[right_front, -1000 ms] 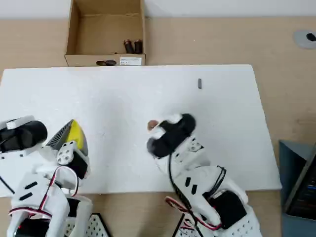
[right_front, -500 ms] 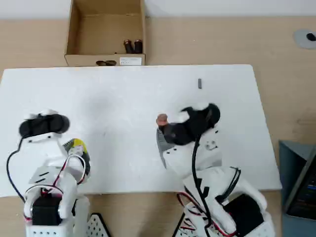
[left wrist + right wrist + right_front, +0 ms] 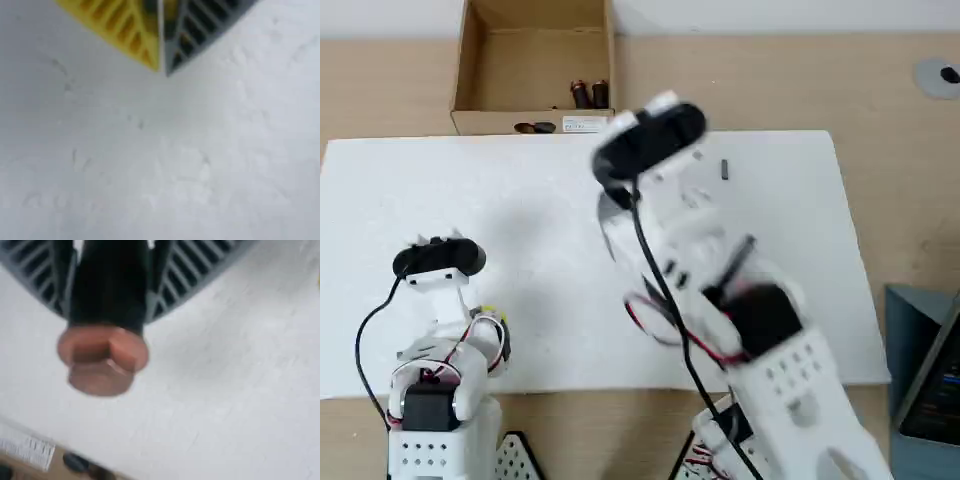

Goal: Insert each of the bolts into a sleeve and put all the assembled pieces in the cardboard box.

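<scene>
Your right gripper (image 3: 109, 310) holds a sleeve by the board's far edge; your left gripper (image 3: 161, 62) sits closed near the near edge.
Nearest you, the left gripper's yellow and grey fingers meet at their tips just above the white board (image 3: 470, 200), toward its near left corner and well apart from the right arm. That arm stretches across the middle of the board to its far edge. There its fingers clamp both sides of a black sleeve (image 3: 107, 285), and a copper bolt (image 3: 102, 362) head sticks out of the sleeve's end. A small dark piece (image 3: 724, 169) lies loose by the far edge, just beside the arm. Beyond that edge the box (image 3: 465, 70) stands open-topped, touching the board, with two assembled pieces (image 3: 589, 94) in its near right corner.
</scene>
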